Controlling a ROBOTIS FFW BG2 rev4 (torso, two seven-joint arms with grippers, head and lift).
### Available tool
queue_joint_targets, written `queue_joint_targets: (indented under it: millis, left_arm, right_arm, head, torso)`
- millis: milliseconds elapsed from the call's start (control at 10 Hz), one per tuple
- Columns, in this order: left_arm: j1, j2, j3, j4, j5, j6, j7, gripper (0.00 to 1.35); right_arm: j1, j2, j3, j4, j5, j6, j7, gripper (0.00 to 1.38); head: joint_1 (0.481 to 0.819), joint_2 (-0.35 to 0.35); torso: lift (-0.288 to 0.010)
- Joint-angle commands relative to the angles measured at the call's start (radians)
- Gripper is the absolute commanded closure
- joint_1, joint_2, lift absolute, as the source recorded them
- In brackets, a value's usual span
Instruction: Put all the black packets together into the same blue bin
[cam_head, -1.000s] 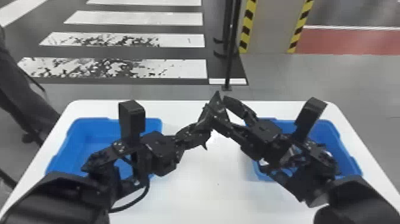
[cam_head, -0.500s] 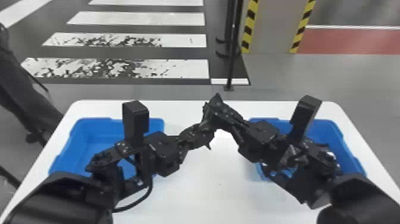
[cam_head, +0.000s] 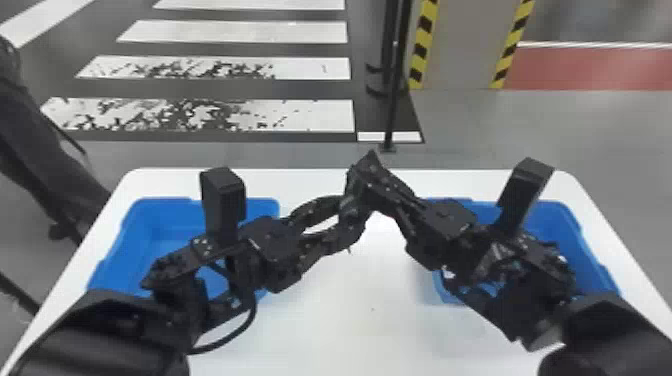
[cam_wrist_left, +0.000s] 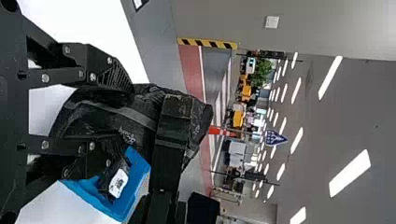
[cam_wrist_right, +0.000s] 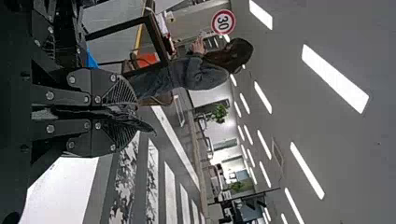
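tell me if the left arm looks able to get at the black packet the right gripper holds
Probably yes: the black packet lies between the parted fingers of the left gripper, though the right gripper grips it.

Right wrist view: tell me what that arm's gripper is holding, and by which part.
The right gripper has its fingers shut on a black packet, apparently pinching a narrow edge or fold; which edge cannot be told.
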Motion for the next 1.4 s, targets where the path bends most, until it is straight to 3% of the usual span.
queue_joint_targets:
  millis: [0,300,600,800,1100,1200,1300]
  left_arm:
    - [0.004,0.000,0.004,0.000,-0.002,-0.010,0.000,0.09]
    - [0.019,-0.003,0.030,0.025,0.000,-0.032,0.001,0.13]
    - [0.041,-0.006,0.050,0.025,0.016,-0.056,0.014,0.13]
    - [0.068,-0.011,0.076,0.025,0.030,-0.100,0.029,0.13]
    - [0.110,-0.024,0.118,0.025,0.056,-0.132,0.052,0.14]
    - [0.112,-0.028,0.124,0.025,0.056,-0.142,0.055,0.14]
    - [0.122,-0.029,0.132,0.025,0.062,-0.164,0.060,0.14]
  right_arm:
    - [0.000,0.002,-0.024,-0.011,0.005,-0.029,-0.004,1.13]
    - [0.015,0.015,-0.181,-0.026,0.069,-0.048,-0.006,1.13]
    - [0.027,0.017,-0.353,0.053,0.173,-0.051,-0.004,1.13]
    - [0.044,0.000,-0.391,0.080,0.228,-0.061,-0.004,1.13]
    - [0.059,0.005,-0.480,0.111,0.324,-0.056,-0.008,1.09]
    - [0.074,0.011,-0.512,0.116,0.348,-0.056,-0.017,0.87]
    - [0.088,0.015,-0.534,0.119,0.354,-0.056,-0.017,0.42]
  head:
    - [0.695,0.000]
    - [0.695,-0.032]
    - [0.695,-0.141]
    - [0.695,-0.188]
    - [0.695,-0.229]
    - [0.695,-0.245]
    - [0.695,-0.265]
  torso:
    - [-0.110]
    - [-0.110]
    - [-0.110]
    - [-0.110]
    - [-0.110]
    - [-0.110]
    - [-0.110]
